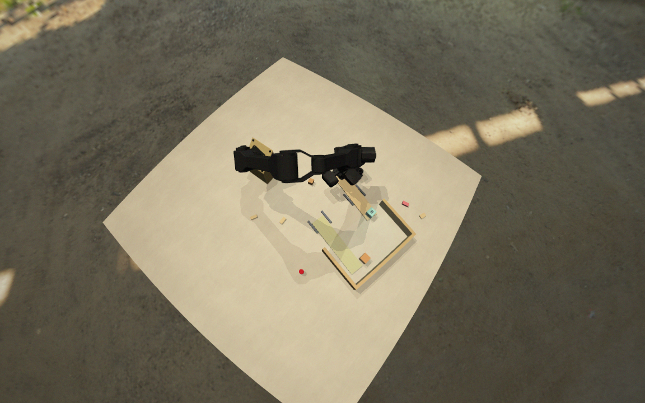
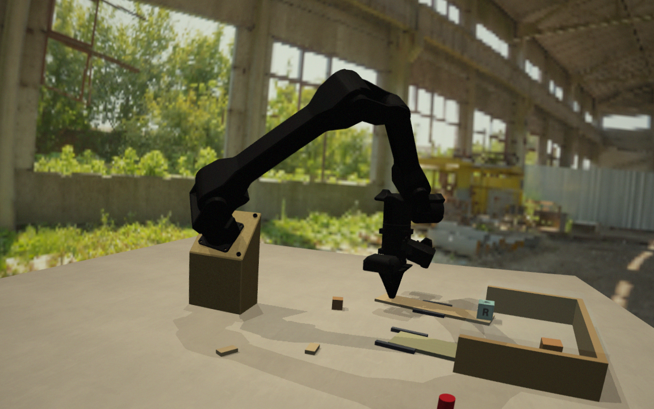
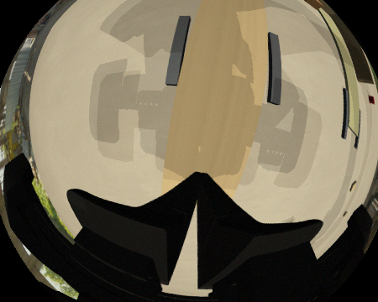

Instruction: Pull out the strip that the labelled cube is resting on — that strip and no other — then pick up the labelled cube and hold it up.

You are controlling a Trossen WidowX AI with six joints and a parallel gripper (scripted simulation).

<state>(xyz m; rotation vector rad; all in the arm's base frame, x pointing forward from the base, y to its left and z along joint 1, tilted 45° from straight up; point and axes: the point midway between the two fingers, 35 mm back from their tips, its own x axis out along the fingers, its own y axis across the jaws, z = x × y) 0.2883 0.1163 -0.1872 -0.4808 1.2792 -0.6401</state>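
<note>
The teal cube labelled R [image 1: 370, 212] [image 2: 485, 309] sits upright at the far end of a tan wooden strip [image 1: 357, 196] [image 2: 458, 311] [image 3: 216, 105], at the open mouth of the walled enclosure. It is out of sight in the wrist view. The strip runs between two short dark rails [image 3: 178, 50] [image 3: 275, 69] and its near end extends past them. My gripper [image 2: 392, 296] [image 3: 200, 178] is shut with nothing between its fingers. It points down, with its tips at the top of the strip near its near end; the exact contact is hard to see.
A yellow-green strip [image 1: 347, 258] [image 2: 428, 345] lies between its own rails, with an orange block [image 1: 365, 258] [image 2: 550, 343] beside its far end. A three-sided wooden wall [image 1: 384, 261] [image 2: 522, 363] surrounds the far ends. A brown cube [image 2: 337, 303], a red cylinder [image 1: 301, 271] and several small blocks lie outside.
</note>
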